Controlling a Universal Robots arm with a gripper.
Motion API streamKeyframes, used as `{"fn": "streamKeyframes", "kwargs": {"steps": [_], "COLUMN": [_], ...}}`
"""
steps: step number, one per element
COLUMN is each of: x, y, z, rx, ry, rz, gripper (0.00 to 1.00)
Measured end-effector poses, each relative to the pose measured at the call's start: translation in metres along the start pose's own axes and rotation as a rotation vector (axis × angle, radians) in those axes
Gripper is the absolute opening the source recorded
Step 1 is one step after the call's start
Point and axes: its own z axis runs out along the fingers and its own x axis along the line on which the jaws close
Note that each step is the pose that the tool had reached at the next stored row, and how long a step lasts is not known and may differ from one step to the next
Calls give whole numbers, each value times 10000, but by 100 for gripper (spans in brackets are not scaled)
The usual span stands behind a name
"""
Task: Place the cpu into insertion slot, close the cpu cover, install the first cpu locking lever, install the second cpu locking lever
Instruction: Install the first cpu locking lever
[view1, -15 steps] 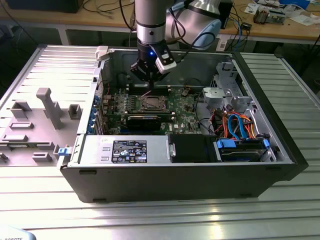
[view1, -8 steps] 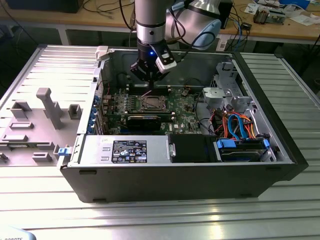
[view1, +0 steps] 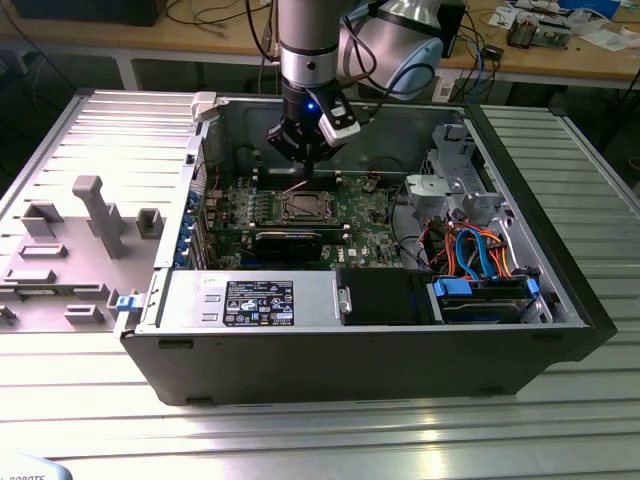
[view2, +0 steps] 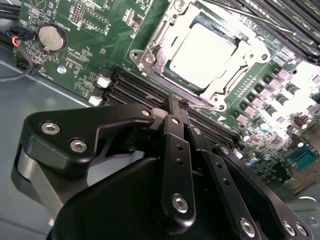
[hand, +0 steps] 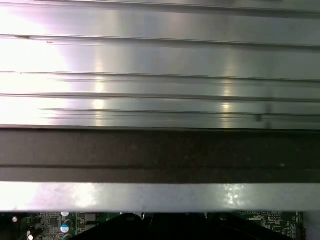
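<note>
Cpu (view2: 200, 52) dull silver, seated in insertion slot (view2: 235, 67), cover apparently down; pincer (view2: 177, 107) pressed together, empty.

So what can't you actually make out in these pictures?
- Whether the levers beside the chip are latched: too fine in the second wrist view.
- The gripper tips: its own black body blocks them there.
- The circuit board in the first wrist view: mostly hidden behind the case wall.
</note>
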Motion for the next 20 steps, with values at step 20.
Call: {"fn": "streamKeyframes", "kwargs": {"steps": [20], "x": [-87], "y": [-2], "z": [158], "rx": [12], "ry": [0], "rz": [-1], "gripper": [11]}}
